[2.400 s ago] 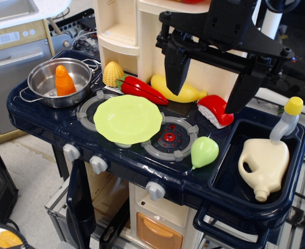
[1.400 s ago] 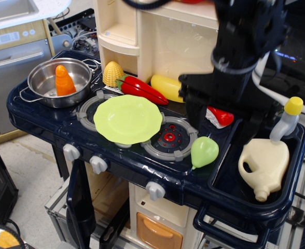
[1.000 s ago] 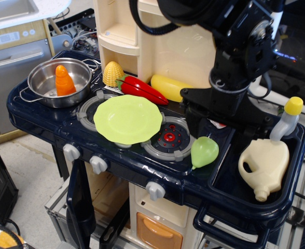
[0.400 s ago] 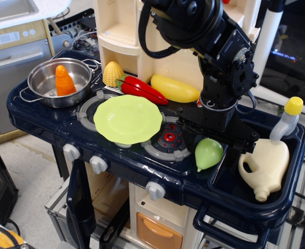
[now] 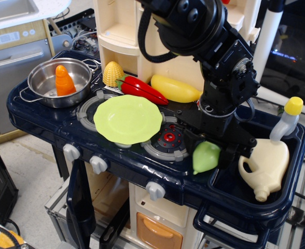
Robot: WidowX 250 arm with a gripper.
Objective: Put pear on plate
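Note:
The light green pear [image 5: 205, 157] sits at the front edge of the toy stove, just right of the red burner. My black gripper [image 5: 208, 154] has come down over it, with one finger [image 5: 190, 141] against its left side and the other [image 5: 229, 155] against its right side, so it is shut on the pear. The pear still seems to rest on the stove top. The lime-green plate [image 5: 126, 118] lies empty on the left burner, about a plate's width to the left of the pear.
A steel pot [image 5: 43, 88] holding an orange carrot [image 5: 64, 80] stands at the back left. Corn [image 5: 113, 73], a red pepper [image 5: 142, 89] and a yellow banana-like toy [image 5: 174, 88] lie behind the plate. A cream jug [image 5: 266, 165] and a yellow-capped bottle [image 5: 287, 118] are in the sink at the right.
The arm has come down from above the stove onto the pear. Its fingers now flank the pear, which has shifted and tilted slightly. The red-and-white toy is now hidden behind the arm.

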